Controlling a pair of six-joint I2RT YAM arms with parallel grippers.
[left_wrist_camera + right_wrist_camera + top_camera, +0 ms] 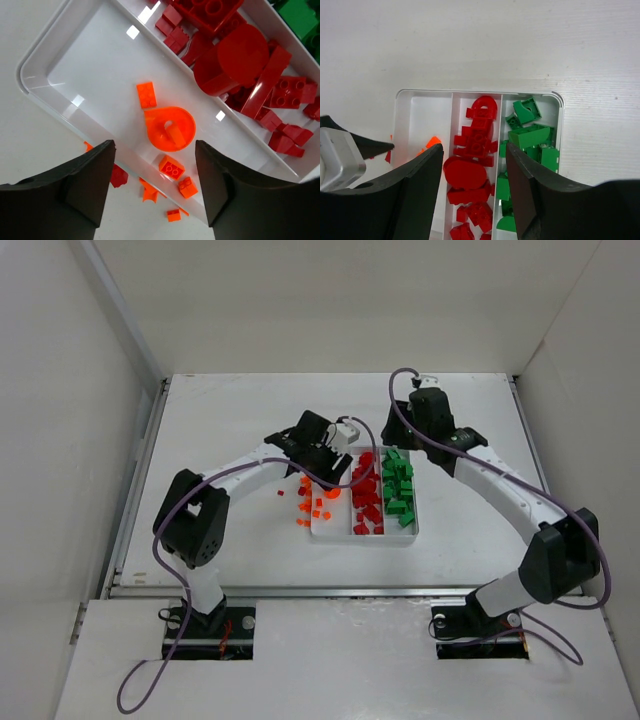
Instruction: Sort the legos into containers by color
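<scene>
Sorting is well along but not finished, by my reading. The red legos (366,495) fill the middle compartment of the white tray (365,536), and the green legos (398,485) fill the right one. I see no green lying outside it. Orange is the colour not yet done.

In the left compartment (90,75) lie only a few orange legos (170,129): a round piece with a peg, one small brick beyond it and two more close to the outer wall. Most of that compartment's floor is bare. Outside the tray, a scatter of loose orange bricks (305,508) lies on the table (230,420) just beside the tray's left wall. Two darker pieces, one near them and one farther left, look red, though they are too small for me to be sure.

My left gripper (154,150) hangs above the left compartment with its fingers spread wide and nothing between them. My right gripper (475,149) hovers over the far end of the tray, also spread and empty. What I judge remains is to carry the loose orange bricks into the left compartment and to put the dark strays with the reds if they are red.
</scene>
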